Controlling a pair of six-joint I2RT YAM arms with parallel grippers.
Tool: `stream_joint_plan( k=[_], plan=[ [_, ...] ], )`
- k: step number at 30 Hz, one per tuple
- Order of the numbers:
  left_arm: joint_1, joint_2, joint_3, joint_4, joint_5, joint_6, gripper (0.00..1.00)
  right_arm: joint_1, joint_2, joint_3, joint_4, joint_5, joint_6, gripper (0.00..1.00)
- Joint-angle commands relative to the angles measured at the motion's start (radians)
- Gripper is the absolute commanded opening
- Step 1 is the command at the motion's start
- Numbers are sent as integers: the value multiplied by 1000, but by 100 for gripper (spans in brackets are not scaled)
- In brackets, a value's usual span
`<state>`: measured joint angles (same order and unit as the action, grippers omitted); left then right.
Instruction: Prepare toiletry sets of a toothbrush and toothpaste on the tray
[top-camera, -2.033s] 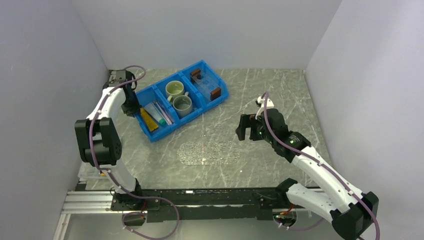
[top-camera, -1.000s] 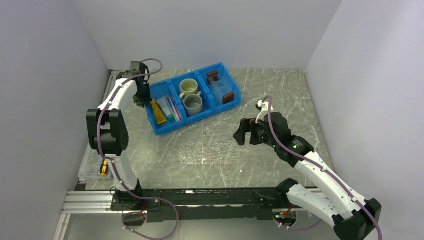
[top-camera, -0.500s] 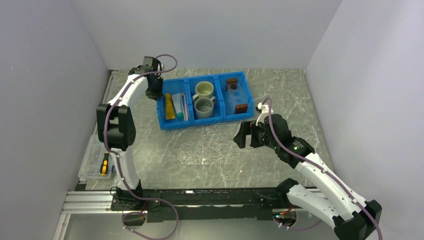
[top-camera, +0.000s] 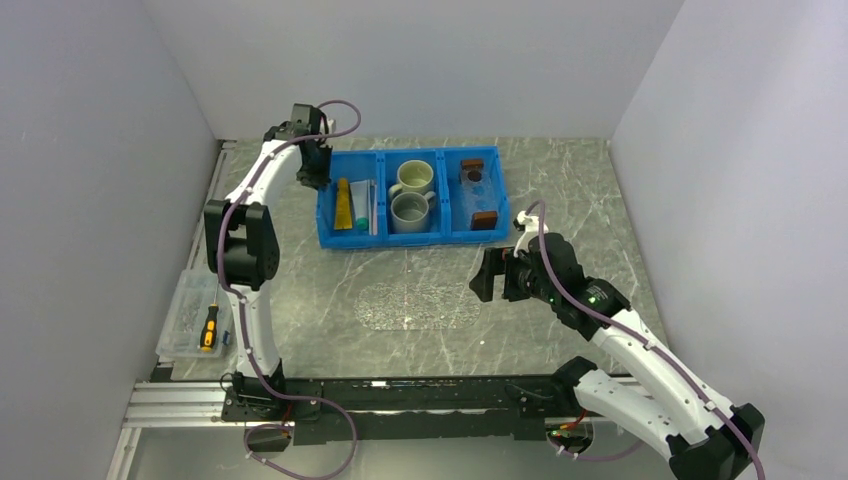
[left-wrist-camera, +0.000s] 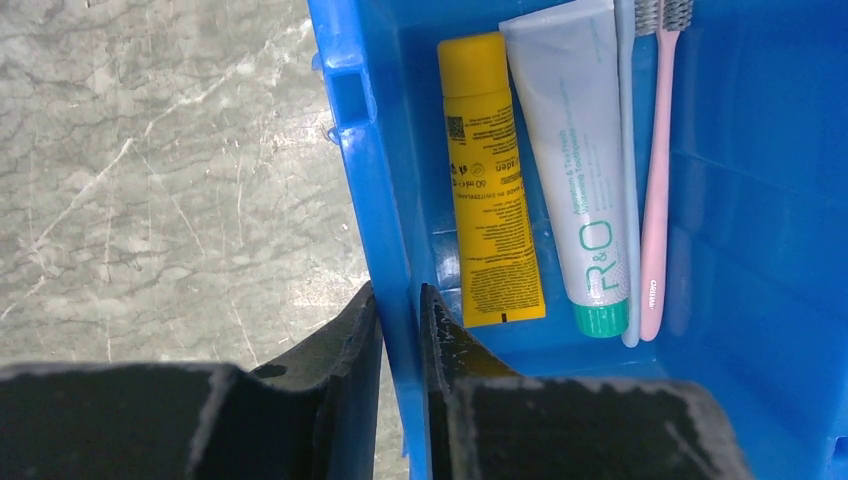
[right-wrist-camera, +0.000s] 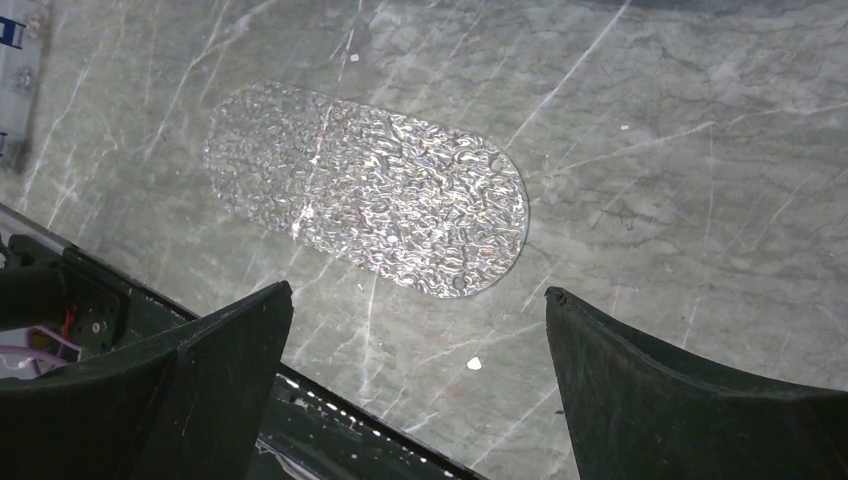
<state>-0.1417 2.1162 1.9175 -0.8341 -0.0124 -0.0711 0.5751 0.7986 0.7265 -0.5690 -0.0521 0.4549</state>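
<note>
My left gripper (top-camera: 316, 172) is shut on the left wall of the blue three-compartment bin (top-camera: 400, 240); in the left wrist view the fingers (left-wrist-camera: 398, 300) pinch that wall (left-wrist-camera: 368, 150). The left compartment holds a yellow toothpaste tube (left-wrist-camera: 490, 190), a white one with a teal cap (left-wrist-camera: 582, 170), a pink toothbrush (left-wrist-camera: 657, 180) and a pale one (left-wrist-camera: 627, 150) beside it. The clear tray (top-camera: 477, 192) with brown block handles lies in the right compartment. My right gripper (top-camera: 486, 276) is open and empty above the table, in front of the bin (right-wrist-camera: 418, 290).
Two pale mugs (top-camera: 410, 195) stand in the bin's middle compartment. A clear textured oval patch (top-camera: 418, 305) lies flat on the marble table's middle, also in the right wrist view (right-wrist-camera: 370, 195). A clear box with tools (top-camera: 200, 320) sits at the left edge.
My left gripper has dragged and turned the blue bin rightward, so it now lies square to the back wall. The right gripper has drifted slightly toward me, still open.
</note>
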Motion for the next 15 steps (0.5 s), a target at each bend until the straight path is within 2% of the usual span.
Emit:
stream_joint_plan(
  k=[1, 11, 15],
  plan=[
    [-41, -46, 25, 88, 58, 58, 0, 3, 9, 4, 0, 22, 10, 99],
    [-101, -18, 76, 86, 52, 54, 0, 3, 22, -4, 8, 24, 12, 99],
    [-105, -57, 7, 124, 44, 34, 0, 4, 16, -11, 10, 30, 16, 99]
  ],
)
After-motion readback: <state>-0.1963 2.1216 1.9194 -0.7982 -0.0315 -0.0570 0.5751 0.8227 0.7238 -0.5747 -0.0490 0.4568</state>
